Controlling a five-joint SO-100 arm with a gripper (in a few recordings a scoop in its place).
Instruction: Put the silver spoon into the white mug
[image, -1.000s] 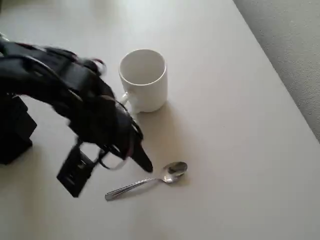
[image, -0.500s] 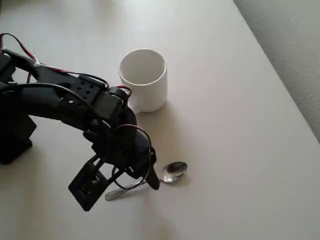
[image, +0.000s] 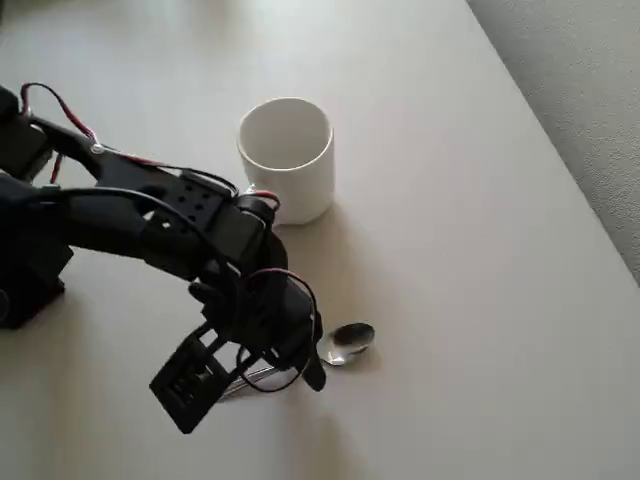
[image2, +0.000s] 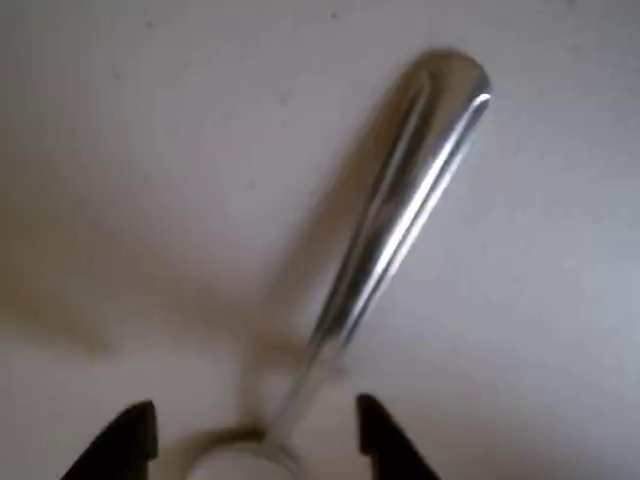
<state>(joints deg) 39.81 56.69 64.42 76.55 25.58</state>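
The silver spoon (image: 346, 341) lies flat on the beige table, its bowl to the right and most of its handle hidden under my arm in the overhead view. My black gripper (image: 288, 362) is low over the handle, close to the bowl. In the wrist view the spoon (image2: 400, 210) runs up and right from between my two dark fingertips (image2: 130, 440). The gripper (image2: 255, 445) is open, one tip on each side of the spoon's neck, not touching it. The white mug (image: 287, 157) stands upright behind, empty, with its handle toward my arm.
The table's right edge (image: 560, 150) runs diagonally, with grey floor beyond it. The arm's black base (image: 25, 260) stands at the left. Bare tabletop lies to the right of the spoon and the mug.
My arm has swung down and to the right. The gripper has dropped from beside the spoon's handle to straddle it. The spoon and the mug have not moved.
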